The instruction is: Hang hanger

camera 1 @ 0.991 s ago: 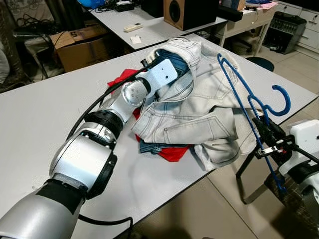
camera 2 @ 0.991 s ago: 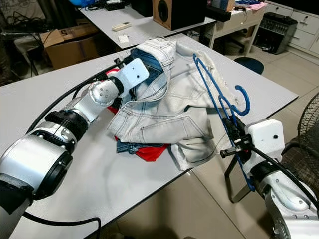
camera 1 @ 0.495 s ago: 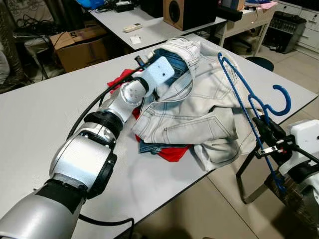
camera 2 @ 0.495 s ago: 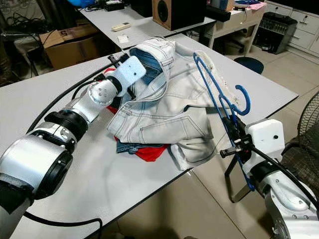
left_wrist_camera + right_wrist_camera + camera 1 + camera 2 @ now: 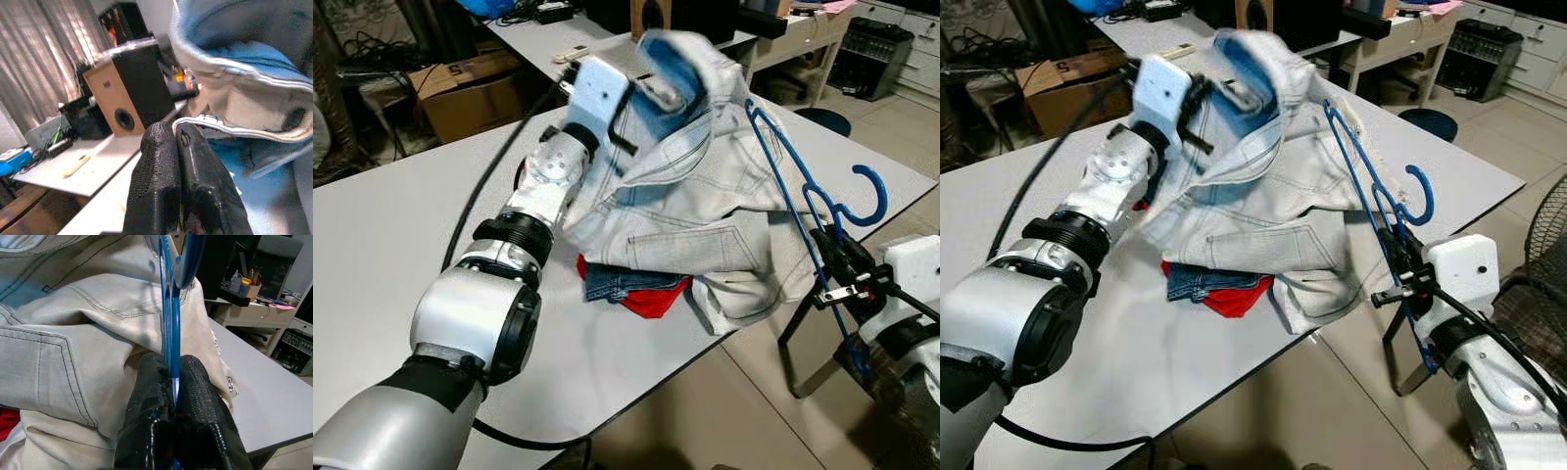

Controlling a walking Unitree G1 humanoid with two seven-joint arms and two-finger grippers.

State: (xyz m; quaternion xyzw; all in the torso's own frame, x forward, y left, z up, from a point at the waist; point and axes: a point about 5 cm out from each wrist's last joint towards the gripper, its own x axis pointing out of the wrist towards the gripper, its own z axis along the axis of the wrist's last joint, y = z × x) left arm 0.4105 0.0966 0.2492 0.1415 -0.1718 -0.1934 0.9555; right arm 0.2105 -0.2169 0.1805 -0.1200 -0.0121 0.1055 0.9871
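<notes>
A pale denim jacket [image 5: 705, 206] lies heaped on the white table [image 5: 401, 245]. My left gripper [image 5: 641, 83] is shut on its collar [image 5: 244, 107] and holds that end up in the air, blue lining showing. At the table's right edge my right gripper [image 5: 832, 269] is shut on a blue wire hanger [image 5: 781, 191]. The hanger stands slanted, its hook [image 5: 873, 191] to the right and its upper end leaning against the jacket's right side. In the right wrist view the hanger [image 5: 169, 318] runs up between my fingers [image 5: 195, 382], with the jacket [image 5: 73, 333] just behind.
A red cloth [image 5: 651, 299] and folded blue jeans [image 5: 617, 281] lie under the jacket near the table's front edge. A second table behind carries a speaker [image 5: 127, 98] and a remote [image 5: 570, 54]. A cardboard box [image 5: 470, 83] stands at the back left, a fan [image 5: 1542, 264] at the right.
My left gripper has risen and swung back, lifting the jacket's collar off the table. The right arm and the hanger have stayed put.
</notes>
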